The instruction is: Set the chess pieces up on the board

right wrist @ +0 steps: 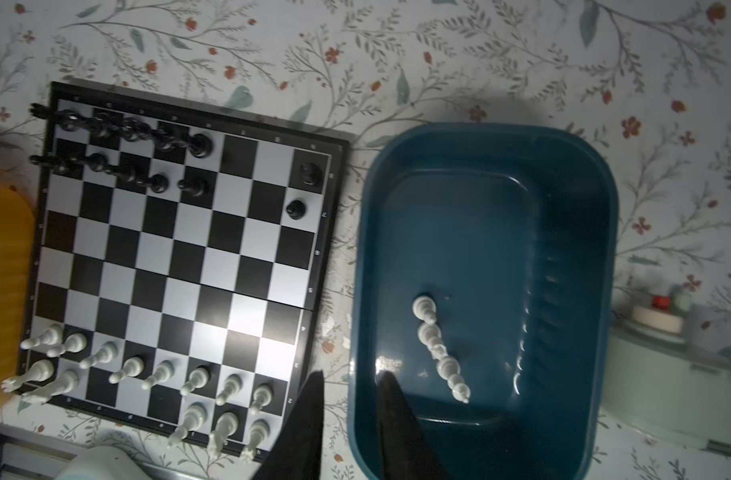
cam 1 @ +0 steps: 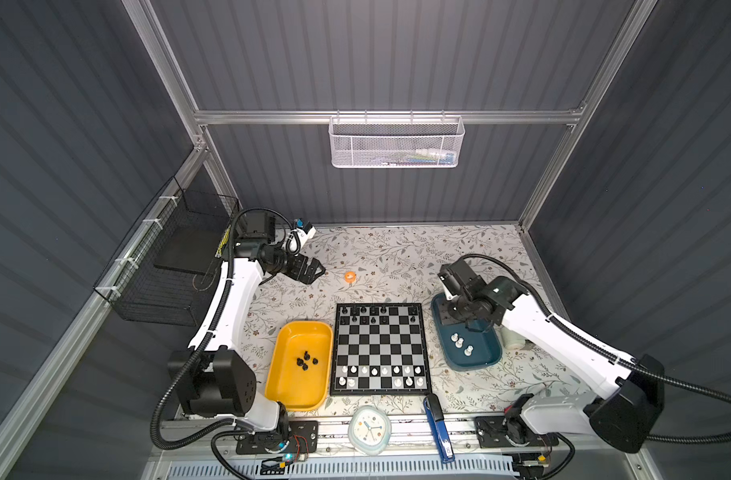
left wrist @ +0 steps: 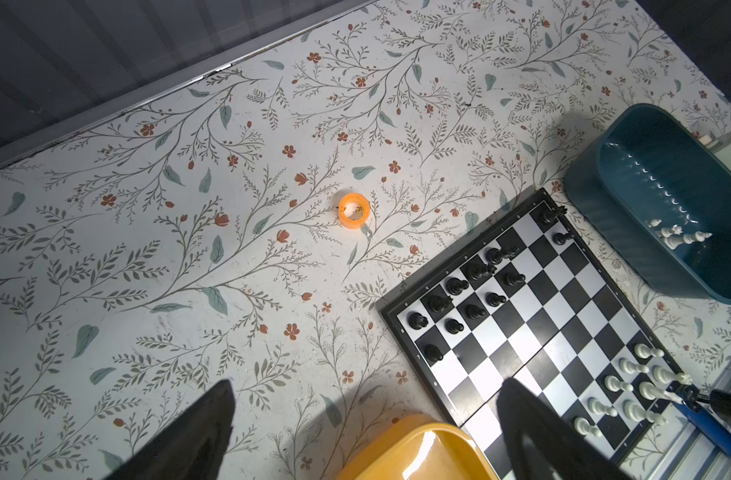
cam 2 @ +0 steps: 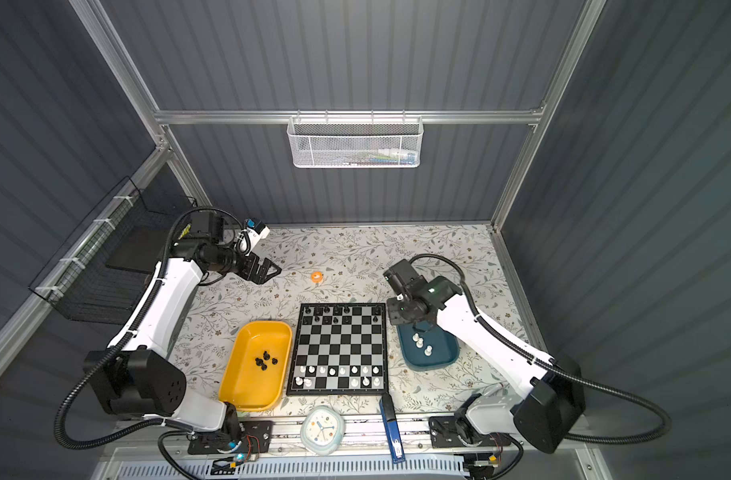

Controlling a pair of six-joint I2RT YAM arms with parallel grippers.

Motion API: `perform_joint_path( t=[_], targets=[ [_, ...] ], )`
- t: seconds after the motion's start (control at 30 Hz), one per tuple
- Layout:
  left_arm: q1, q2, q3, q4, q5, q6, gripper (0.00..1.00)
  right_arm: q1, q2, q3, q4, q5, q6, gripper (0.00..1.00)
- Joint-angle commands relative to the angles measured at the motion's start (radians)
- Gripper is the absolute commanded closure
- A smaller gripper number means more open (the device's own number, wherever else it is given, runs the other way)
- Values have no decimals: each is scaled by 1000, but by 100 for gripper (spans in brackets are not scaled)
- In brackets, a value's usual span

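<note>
Front edge: a clock [cam 1: 369, 428] and a blue stapler [cam 1: 437, 428] lie just beside the board's near frame.
Board: the board [cam 1: 380, 345] sits in the centre. White pieces [cam 1: 384, 370] part-fill its near rows and black pieces [cam 1: 364, 311] its far rows.
Left side: a yellow tray [cam 1: 289, 390] holds loose black pieces [cam 1: 307, 360].
Right side: a teal tray [cam 1: 486, 353] holds loose white pieces [right wrist: 438, 345], bunched in a line.
Right gripper: the right gripper [right wrist: 351, 376] hovers over the teal tray, its jaws narrowly parted with nothing between them.
Risk: a pinch into the bunch may catch two pieces or knock one over. The tray wall and the crowded near rows leave little room.
Far side: the left gripper [cam 1: 314, 272] is spread wide and empty, near an orange ring [cam 1: 350, 276].
</note>
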State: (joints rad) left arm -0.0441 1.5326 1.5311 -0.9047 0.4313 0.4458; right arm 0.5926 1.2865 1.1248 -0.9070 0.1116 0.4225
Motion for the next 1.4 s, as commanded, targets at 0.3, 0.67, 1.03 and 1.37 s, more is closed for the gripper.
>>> perform_joint_path(
  t=[0.3, 0.67, 1.03, 1.37],
  targets=[
    [7, 73, 79, -61, 59, 16, 1, -191, -49, -163, 6, -136, -83, 73],
    [7, 78, 82, -63, 43, 18, 1, -208, 9, -148, 25, -140, -128, 73],
    [7, 100, 93, -60, 49, 16, 1, -211, 34, -157, 50, -147, -148, 74],
    [6, 103, 97, -66, 57, 16, 1, -211, 46, -177, 72, -159, -154, 75]
  ],
)
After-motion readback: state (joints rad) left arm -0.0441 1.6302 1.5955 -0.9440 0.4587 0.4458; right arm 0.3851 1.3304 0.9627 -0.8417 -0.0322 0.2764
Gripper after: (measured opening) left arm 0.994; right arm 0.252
